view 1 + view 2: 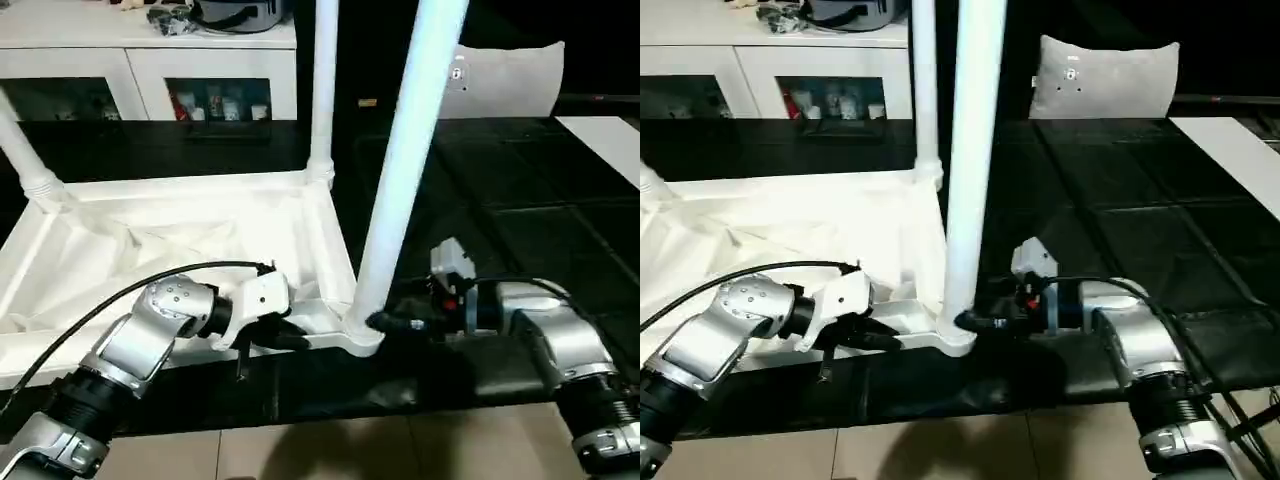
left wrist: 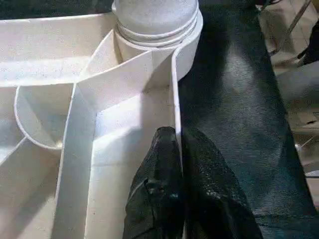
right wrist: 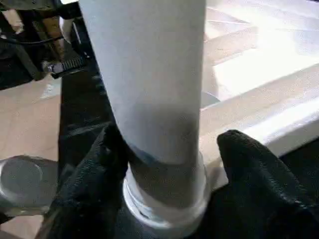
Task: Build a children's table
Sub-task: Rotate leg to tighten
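White tabletop [image 1: 170,250]: lies upside down on the black floor mat [image 1: 500,230], ribbed underside up.
Near corner socket [image 1: 355,335]: holds an upright leg [image 1: 400,170].
Right pincer [image 3: 164,164]: fingers around that leg's base, just above the socket.
Left pincer [image 2: 179,199]: closed on the tabletop's rim wall beside the socket.
Far corner leg [image 1: 323,90]: upright.

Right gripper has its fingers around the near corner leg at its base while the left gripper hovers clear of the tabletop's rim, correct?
Not quite. The left gripper is not clear: the left wrist view shows its fingers pinching the tabletop's rim. The right gripper does have its fingers around the near corner leg at its base.
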Available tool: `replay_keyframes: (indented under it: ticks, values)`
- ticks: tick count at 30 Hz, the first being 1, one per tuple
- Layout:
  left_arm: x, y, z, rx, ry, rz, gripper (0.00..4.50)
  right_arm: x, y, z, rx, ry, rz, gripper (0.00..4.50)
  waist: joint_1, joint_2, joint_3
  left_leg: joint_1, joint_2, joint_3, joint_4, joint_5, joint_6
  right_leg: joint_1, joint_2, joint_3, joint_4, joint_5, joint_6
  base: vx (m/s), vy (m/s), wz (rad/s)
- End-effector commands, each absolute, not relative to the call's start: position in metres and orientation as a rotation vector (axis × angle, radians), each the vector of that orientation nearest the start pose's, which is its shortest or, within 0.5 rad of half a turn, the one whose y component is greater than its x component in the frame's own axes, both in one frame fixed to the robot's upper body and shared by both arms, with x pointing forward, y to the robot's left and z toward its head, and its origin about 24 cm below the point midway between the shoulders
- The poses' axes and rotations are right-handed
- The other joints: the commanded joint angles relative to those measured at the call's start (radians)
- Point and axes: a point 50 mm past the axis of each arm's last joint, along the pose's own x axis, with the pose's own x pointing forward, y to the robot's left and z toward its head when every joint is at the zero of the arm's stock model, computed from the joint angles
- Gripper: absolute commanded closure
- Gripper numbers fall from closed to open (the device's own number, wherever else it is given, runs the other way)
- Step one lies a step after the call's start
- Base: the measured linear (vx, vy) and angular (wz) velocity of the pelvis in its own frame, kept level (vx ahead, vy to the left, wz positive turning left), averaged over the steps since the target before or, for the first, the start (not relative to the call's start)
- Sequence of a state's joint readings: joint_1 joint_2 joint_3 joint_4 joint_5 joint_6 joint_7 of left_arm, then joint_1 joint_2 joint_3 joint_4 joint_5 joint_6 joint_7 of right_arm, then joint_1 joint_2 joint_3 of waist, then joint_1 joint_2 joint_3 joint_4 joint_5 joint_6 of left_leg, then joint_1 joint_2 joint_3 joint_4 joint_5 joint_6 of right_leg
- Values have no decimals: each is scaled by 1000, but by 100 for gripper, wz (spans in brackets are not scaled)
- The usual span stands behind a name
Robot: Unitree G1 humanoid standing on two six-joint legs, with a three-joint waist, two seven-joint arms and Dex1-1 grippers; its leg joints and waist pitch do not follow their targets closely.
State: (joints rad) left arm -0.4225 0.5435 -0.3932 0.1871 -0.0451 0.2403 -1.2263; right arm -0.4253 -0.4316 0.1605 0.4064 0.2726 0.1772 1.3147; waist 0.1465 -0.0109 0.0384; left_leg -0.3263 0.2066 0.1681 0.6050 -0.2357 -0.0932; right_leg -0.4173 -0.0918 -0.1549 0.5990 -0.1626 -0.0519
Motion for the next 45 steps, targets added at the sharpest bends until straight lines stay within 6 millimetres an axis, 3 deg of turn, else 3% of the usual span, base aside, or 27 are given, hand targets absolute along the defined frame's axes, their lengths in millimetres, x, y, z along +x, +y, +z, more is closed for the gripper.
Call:
replay_keyframes:
  ticks: [1, 8, 15, 18, 20, 22, 24, 25, 28, 29, 31, 32, 34, 36, 39, 43, 45]
  values:
    - [268, 129, 59, 523, 479, -1537, 450, 290, -160, 60, -35, 312, 1376, 187, -4, 1, -62, -14, 29, -3, -69, -63, 58, 74, -66, 71, -69, -291, -107, 0, 0, 0]
    - [267, 131, 57, 526, 491, -1543, 450, 287, -154, 56, -2, 331, 1409, 249, -4, 0, -61, -16, 28, -4, -70, -62, 52, 74, -66, 70, -70, -301, -94, 0, 0, 0]
    - [267, 126, 55, 465, 484, -1492, 450, 280, -147, 55, 59, 316, 1416, 258, -5, 0, -62, -16, 29, -4, -70, -57, 50, 75, -67, 71, -70, -289, -94, 0, 0, 0]
    - [276, 120, 55, 407, 468, -1377, 450, 287, -141, 53, 67, 324, 1304, 258, -6, -1, -60, -14, 27, -4, -72, -70, 46, 73, -65, 69, -74, -318, -87, 0, 0, 0]
    - [283, 114, 55, 362, 455, -1278, 450, 295, -137, 51, 59, 334, 1184, 258, -14, -2, -50, -8, 18, 0, -71, -117, 23, 70, -64, 61, -97, -441, -44, 0, 0, 0]
    - [290, 109, 57, 304, 444, -1179, 450, 304, -132, 50, 72, 341, 1057, 258, -21, 3, -47, -1, 12, -1, -71, -149, 9, 66, -65, 51, -116, -539, 0, 0, 0, 0]
    - [298, 102, 58, 261, 442, -1076, 450, 315, -126, 48, 76, 362, 900, 259, -33, 3, -53, -8, 10, -7, -73, -142, 7, 75, -64, 47, -115, -525, 20, 0, 0, 0]
    - [303, 100, 58, 255, 437, -1014, 450, 321, -124, 47, 84, 371, 814, 259, -50, 4, -54, -10, 11, -9, -73, -138, 5, 73, -60, 46, -114, -493, 15, 0, 0, 0]
    - [314, 92, 58, 250, 423, -878, 450, 333, -124, 48, 43, 343, 632, 259, -63, 4, -59, -13, 8, -9, -71, -121, 12, 74, -60, 46, -112, -458, 8, 0, 0, 0]
    - [316, 88, 59, 219, 409, -845, 450, 334, -124, 48, 63, 325, 611, 224, -65, 9, -61, -12, 7, -7, -70, -108, 16, 75, -60, 49, -110, -429, -3, 0, 0, 0]
    - [317, 84, 60, 204, 396, -839, 450, 335, -124, 49, 87, 307, 591, 203, -60, 6, -65, -11, 12, -6, -71, -77, 34, 75, -61, 55, -99, -362, -35, 0, 0, 0]
    - [316, 81, 60, 215, 392, -852, 450, 335, -124, 50, 105, 297, 583, 187, -58, 6, -68, -18, 15, -9, -71, -38, 48, 81, -61, 59, -85, -295, -57, 0, 0, 0]
    - [314, 80, 60, 250, 392, -884, 450, 333, -124, 51, 112, 291, 595, 179, -53, 10, -74, -19, 18, -9, -65, 36, 73, 81, -61, 66, -60, -145, -113, 28, -4, 0]
    - [312, 83, 60, 273, 391, -901, 450, 331, -124, 52, 102, 284, 623, 155, -50, 8, -73, -22, 17, -8, -62, 57, 90, 81, -61, 68, -51, -92, -138, 0, 0, 0]
    - [312, 84, 60, 285, 389, -909, 450, 330, -124, 53, 93, 283, 632, 141, -50, 10, -72, -24, 18, -6, -61, 59, 105, 81, -62, 68, -52, -90, -153, 0, 0, 0]
    - [310, 87, 60, 291, 385, -932, 450, 328, -130, 55, 44, 272, 690, 97, -51, 5, -67, -22, 19, -4, -65, -4, 82, 81, -63, 66, -67, -197, -123, 0, 0, 0]
    - [309, 91, 60, 315, 392, -967, 450, 327, -137, 57, 26, 277, 724, 87, -50, 4, -66, -22, 20, -4, -66, -7, 81, 80, -63, 68, -68, -203, -119, 0, 0, 0]
